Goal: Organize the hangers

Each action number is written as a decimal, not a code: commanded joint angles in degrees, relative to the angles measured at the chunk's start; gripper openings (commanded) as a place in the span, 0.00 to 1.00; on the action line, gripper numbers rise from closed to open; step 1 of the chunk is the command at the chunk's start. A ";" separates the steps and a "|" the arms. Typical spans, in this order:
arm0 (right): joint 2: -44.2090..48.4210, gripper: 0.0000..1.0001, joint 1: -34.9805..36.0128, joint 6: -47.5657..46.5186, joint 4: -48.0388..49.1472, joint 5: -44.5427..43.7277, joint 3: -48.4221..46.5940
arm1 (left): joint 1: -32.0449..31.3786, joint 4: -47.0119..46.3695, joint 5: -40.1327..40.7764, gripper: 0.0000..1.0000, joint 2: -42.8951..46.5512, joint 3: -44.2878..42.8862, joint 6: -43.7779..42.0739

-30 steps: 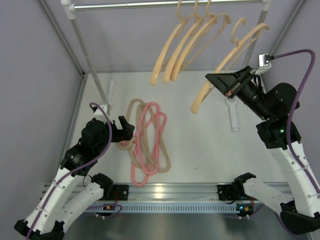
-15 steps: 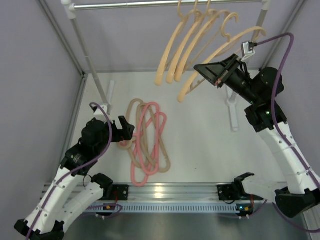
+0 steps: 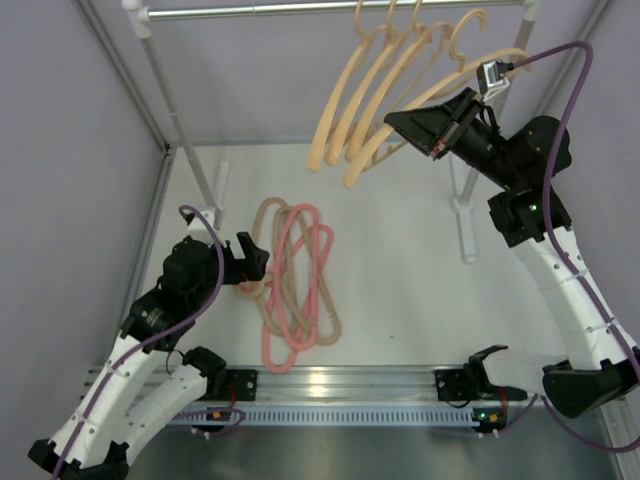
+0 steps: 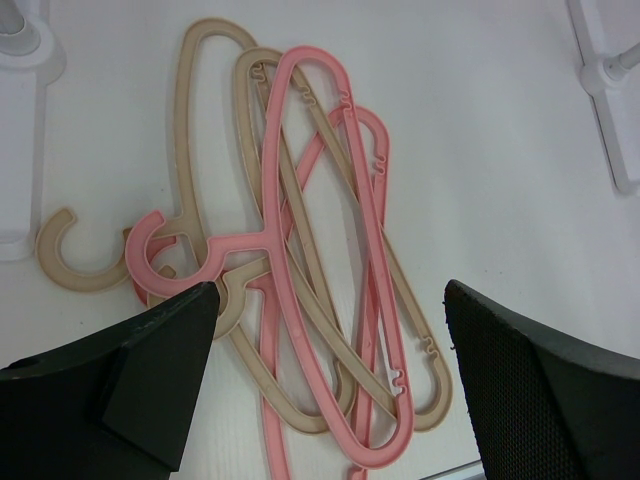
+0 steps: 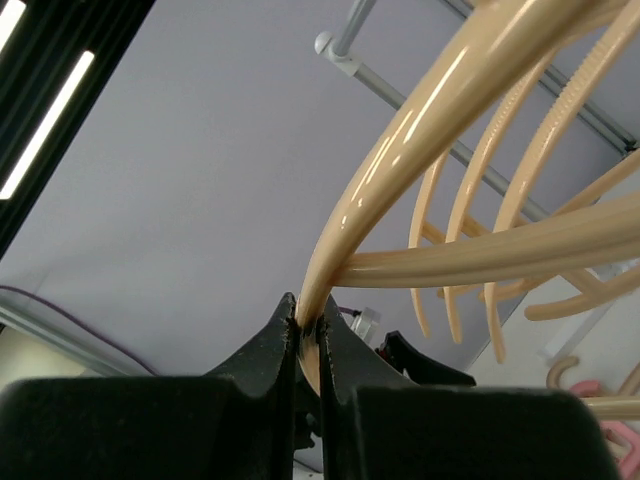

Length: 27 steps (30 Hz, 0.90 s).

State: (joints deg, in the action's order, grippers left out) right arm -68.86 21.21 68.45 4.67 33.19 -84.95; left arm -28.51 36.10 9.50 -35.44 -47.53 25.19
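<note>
Left side: my left fingers (image 3: 250,258) are spread wide and released, with nothing between them. They hang low over the counter (image 3: 400,270), at the left edge of a heap of hangers.

Heap, top view: two pink hangers (image 3: 290,290) and two beige hangers (image 3: 268,215) lie flat and interlaced, touching one another. In my left wrist view one pink hanger lies on top. The layering of the other three is hard to sort. My left finger covers part of the hooks, and the lower ends of the heap run off the bottom edge.

Centre, up high: three peach hangers (image 3: 335,110) hang close together from the grey rail (image 3: 300,10), arms slanting down to the left. Their hook tops are cut by the upper edge of the top view, so their seat on the rail is only partly visible.

Right side: my right fingers (image 5: 283,345) are clenched on one arm of a fourth peach hanger (image 3: 375,160), raised just beside the other three. Its hook sits near the rail. I cannot tell whether it is over the bar or just short of it. In my right wrist view the pinch point is clear, but this hanger's hook is out of frame.
</note>
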 commanded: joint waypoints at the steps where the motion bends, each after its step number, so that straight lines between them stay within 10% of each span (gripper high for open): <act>1: -0.14 0.00 -0.29 3.53 9.13 4.43 -0.58 | -0.14 -1.03 0.26 0.98 0.55 0.15 -0.32; 27: -0.48 0.00 5.59 7.58 10.01 9.79 -4.78 | -0.14 -0.94 1.31 0.98 2.13 0.33 0.04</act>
State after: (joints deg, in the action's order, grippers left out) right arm -67.83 26.28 75.44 11.09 40.23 -84.33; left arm -28.56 36.10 9.98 -34.54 -47.53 25.28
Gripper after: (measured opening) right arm 0.040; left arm 0.982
